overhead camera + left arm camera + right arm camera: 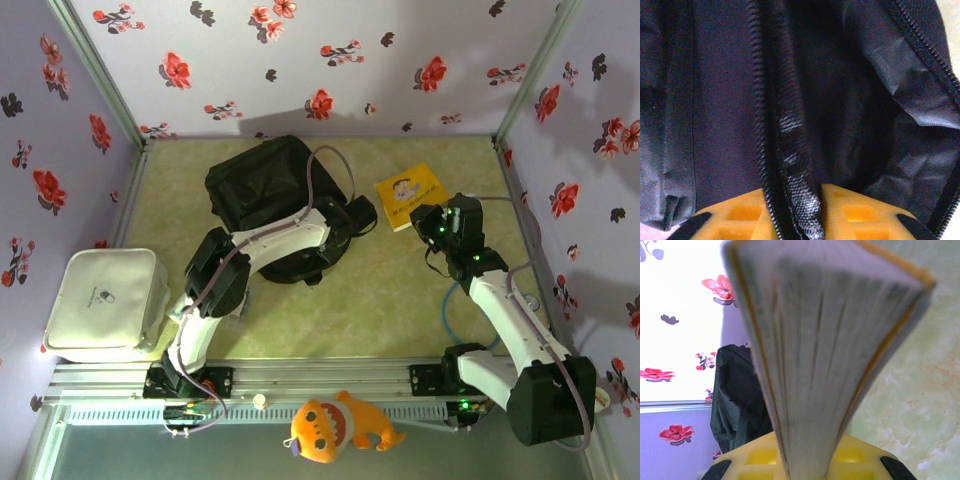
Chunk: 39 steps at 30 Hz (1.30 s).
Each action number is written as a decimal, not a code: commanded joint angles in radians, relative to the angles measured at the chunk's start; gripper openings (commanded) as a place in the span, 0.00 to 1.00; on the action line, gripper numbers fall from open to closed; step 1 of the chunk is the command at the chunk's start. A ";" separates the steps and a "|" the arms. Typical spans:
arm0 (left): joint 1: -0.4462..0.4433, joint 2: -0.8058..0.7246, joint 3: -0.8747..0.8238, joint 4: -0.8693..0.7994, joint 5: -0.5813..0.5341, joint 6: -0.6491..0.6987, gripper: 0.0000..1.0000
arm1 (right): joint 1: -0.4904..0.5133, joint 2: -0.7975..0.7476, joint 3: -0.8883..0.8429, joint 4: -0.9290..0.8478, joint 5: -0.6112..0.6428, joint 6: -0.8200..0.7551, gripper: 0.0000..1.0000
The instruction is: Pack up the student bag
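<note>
Little of the packing can be counted as done. The student bag (262, 185) is laid on the far left part of the table (350, 310), and nothing is made out inside it. In the left wrist view only dark lining is seen past an unzipped opening. The bag's zip-lined edge (790, 150) is pinched between the narrow jaws of the left gripper (795, 222), so the mouth is judged to be held up for loading (how firmly cannot be told). The first item is in hand but not yet in the bag. A yellow book (412, 192) is found just right of the bag, apart from it, with its near edge clamped in the closed jaws of the right gripper (432, 222). In the right wrist view the page edges are seen rising from between the fingers, with the bag beyond on the left. The book is lifted clear of the table. What is left is judged to be nearly everything: the book has to be carried left to the opening, slid in and released. A white hard case (105, 300) is set at the near left and an orange plush toy (335, 425) lies at the near edge beyond the rail. Neither is touched, and whether they are meant for the bag cannot be told.
</note>
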 commanded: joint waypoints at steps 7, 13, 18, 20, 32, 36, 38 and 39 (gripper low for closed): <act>0.008 -0.074 0.033 0.018 -0.008 -0.052 0.13 | -0.010 -0.022 0.002 0.071 0.024 -0.016 0.03; 0.053 -0.147 0.040 0.091 0.053 -0.066 0.05 | -0.010 -0.030 -0.006 0.056 0.009 -0.038 0.03; 0.081 -0.178 0.087 0.165 0.079 -0.024 0.02 | -0.009 -0.057 -0.031 0.077 -0.039 -0.049 0.03; 0.090 -0.178 0.117 0.180 0.079 -0.012 0.01 | -0.009 -0.071 -0.042 0.093 -0.070 -0.057 0.03; 0.096 -0.179 0.168 0.302 0.083 -0.011 0.02 | 0.074 -0.145 -0.145 0.190 -0.183 -0.047 0.04; 0.097 -0.177 0.173 0.306 0.096 -0.016 0.01 | 0.161 -0.117 -0.151 0.223 -0.150 -0.053 0.04; 0.097 -0.179 0.173 0.307 0.102 -0.019 0.01 | 0.196 -0.082 -0.145 0.239 -0.141 -0.052 0.04; 0.097 -0.180 0.173 0.307 0.106 -0.022 0.02 | 0.207 -0.060 -0.142 0.252 -0.142 -0.047 0.04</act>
